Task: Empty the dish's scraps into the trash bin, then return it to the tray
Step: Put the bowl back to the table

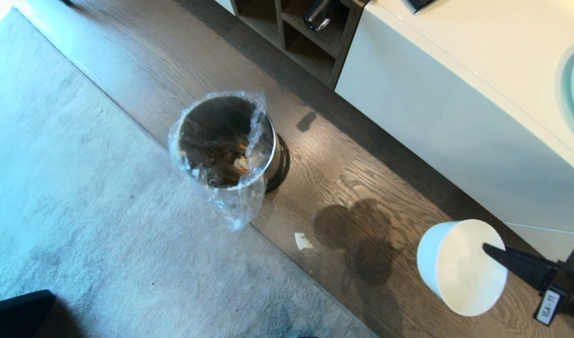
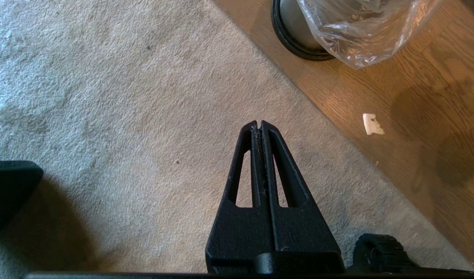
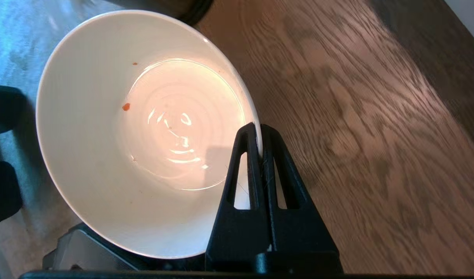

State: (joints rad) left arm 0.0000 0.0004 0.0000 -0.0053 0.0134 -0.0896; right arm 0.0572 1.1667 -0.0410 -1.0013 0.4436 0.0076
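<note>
- Right gripper (image 3: pixel 259 130) clamped tight on the rim of the dish (image 3: pixel 144 131), one finger inside the wall, one outside, so pinching the white bowl by its edge.
- Dish held up over the wood floor (image 1: pixel 362 188), tipped so the opening faces the camera in the head view; inside pretty much cleaned out, just a couple of tiny orange flecks (image 3: pixel 126 106) stuck to the wall.
- A bit out past the bowl, toward the rug: small pale scrap (image 1: pixel 303 241) lying on the floorboards, right by the carpet (image 1: pixel 80 188) edge.
- Further off from the right gripper: trash bin (image 1: pixel 230 141) standing upright at the rug's edge, clear bag liner (image 1: pixel 240 206) flopped over the side, scraps (image 1: pixel 240 164) visible down in the bottom.
- Left gripper (image 2: pixel 258 124) hanging over the carpet, fingers pressed together, nothing in them, bin base just beyond.
- Off to the far side: white cabinet (image 1: pixel 456 108).
</note>
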